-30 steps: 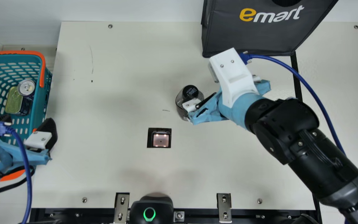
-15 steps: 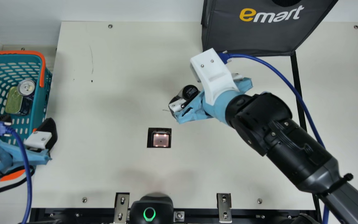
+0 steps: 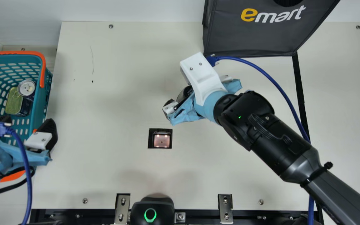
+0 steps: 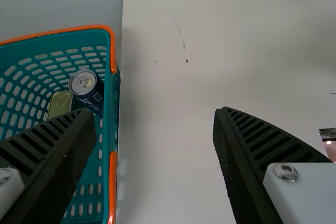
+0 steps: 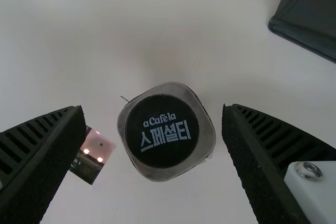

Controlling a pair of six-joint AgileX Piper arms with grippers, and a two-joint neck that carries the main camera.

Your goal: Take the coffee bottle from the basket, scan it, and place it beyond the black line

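Note:
The coffee bottle [image 3: 184, 93] stands upright on the table, mostly covered by my right gripper [image 3: 193, 93] in the main view. In the right wrist view its black cap [image 5: 163, 131] lies between the spread fingers of the right gripper [image 5: 153, 124], with a gap on either side. My left gripper [image 3: 28, 126] is over the front part of the basket [image 3: 39, 109]; in the left wrist view, the left gripper [image 4: 153, 127] is open around nothing, one finger over the basket. Right of the bottle runs the black line [image 3: 298, 81]. The scanner window [image 3: 161, 139] is lit.
A dark bag [image 3: 252, 37] stands at the back right, touching the line's far end. A can [image 3: 26, 87] and a flat tin [image 3: 13, 101] lie in the basket. At the front edge are a black device with a green ring [image 3: 150, 215] and metal brackets [image 3: 225, 207].
My right arm has moved left in the main view, bringing its gripper over the bottle and covering more of it. The left arm has kept still.

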